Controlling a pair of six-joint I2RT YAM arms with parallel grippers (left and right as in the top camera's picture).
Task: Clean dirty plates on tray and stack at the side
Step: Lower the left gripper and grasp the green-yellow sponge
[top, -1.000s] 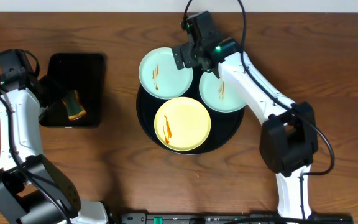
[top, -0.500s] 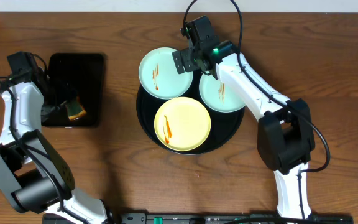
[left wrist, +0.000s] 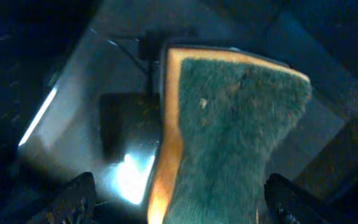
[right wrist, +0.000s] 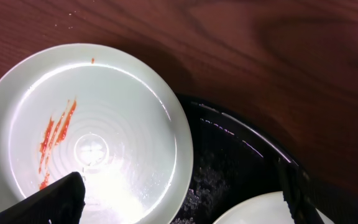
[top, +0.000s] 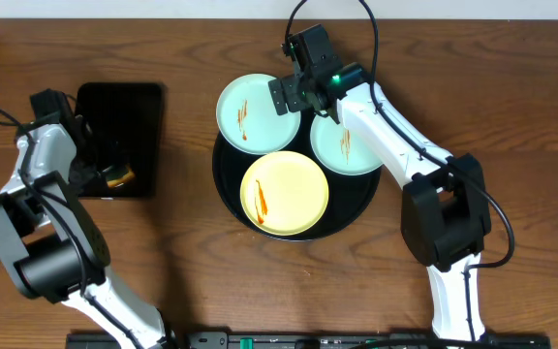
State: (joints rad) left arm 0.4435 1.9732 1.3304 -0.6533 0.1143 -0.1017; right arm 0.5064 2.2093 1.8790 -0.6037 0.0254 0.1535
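Fetching the sponge [left wrist: 235,124] — left gripper [left wrist: 185,200] spread wide astride it, needs closing (nothing held); right gripper [right wrist: 179,199], also agape, hovers over a streaked plate [right wrist: 104,112].

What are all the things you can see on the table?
mint plates: two, pale mint with sauce streaks, left and right at the round tray's far side
yellow plate: one, pale yellow with a sauce streak, near side of the round tray
round tray: one, glossy black, table centre
small tray: one, black, rectangular, left
sponge: one, green and orange, on the small tray
table: one, brown wood
left gripper: open, over the sponge
right gripper: open, over the left mint plate's edge
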